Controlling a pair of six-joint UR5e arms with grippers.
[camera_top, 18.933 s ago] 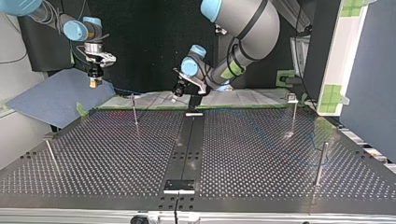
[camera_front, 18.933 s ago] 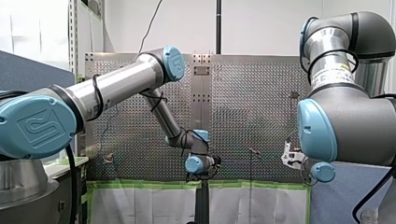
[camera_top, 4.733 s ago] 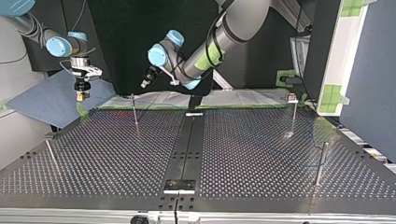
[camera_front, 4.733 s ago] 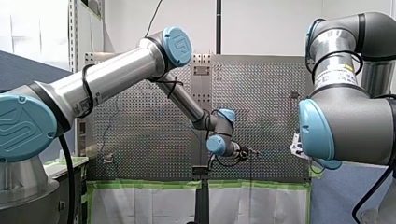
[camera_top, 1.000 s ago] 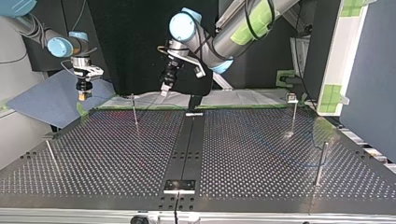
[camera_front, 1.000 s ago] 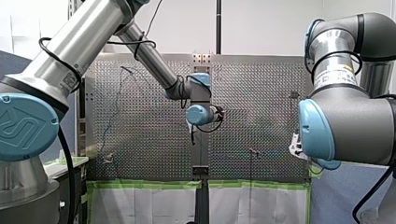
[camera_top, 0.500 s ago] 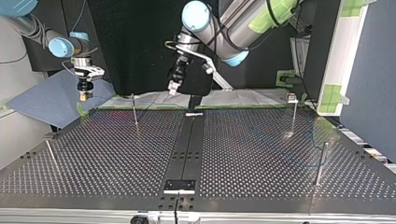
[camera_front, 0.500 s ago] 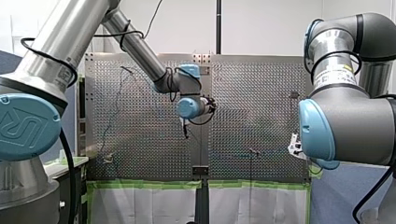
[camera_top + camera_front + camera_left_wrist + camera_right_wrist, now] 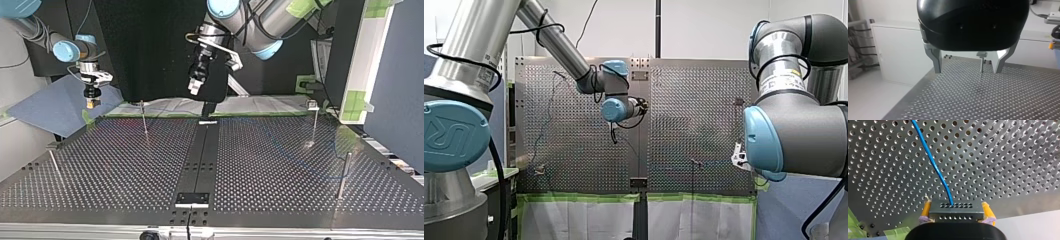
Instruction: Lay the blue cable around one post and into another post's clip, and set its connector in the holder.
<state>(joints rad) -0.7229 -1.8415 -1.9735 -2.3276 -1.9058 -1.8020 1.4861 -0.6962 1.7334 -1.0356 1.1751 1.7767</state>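
Room: we see a white wall (image 9: 704,30) beyond the table in the front view. In the top view a white cabinet (image 9: 367,60) edged with green tape (image 9: 356,102) stands at the right, and a blue mat (image 9: 50,107) lies off the far left corner.
Table: the perforated metal table (image 9: 110,165) has a black centre strip (image 9: 200,155) running from far edge to near edge. A small black bracket (image 9: 192,199) sits at the strip's near end.
Posts: four thin posts (image 9: 144,119) rise from the plate, two on each half. The block-headed post (image 9: 314,122) is at far right.
Blue cable: the blue cable (image 9: 931,161) leaves the connector and runs away over the holes. In the top view we make out only a faint curve of it on the right half.
Connector: the connector (image 9: 954,211), a dark block with rows of small holes, is held in the air above the table's taped edge.
Right gripper: our right gripper (image 9: 956,205) has its yellow pads (image 9: 926,209) clamped on the connector's two ends. In the top view it hangs over the mat.
Left gripper: our left gripper (image 9: 968,67) has its metal fingers (image 9: 936,58) spread wide with nothing between them. It hangs high over the strip's far end.
Change: half a second ago the left gripper hung slightly further to the top view's left. Nearly nineteen seconds ago its wrist was down close to the table's far edge. The right gripper is where it was half a second ago.
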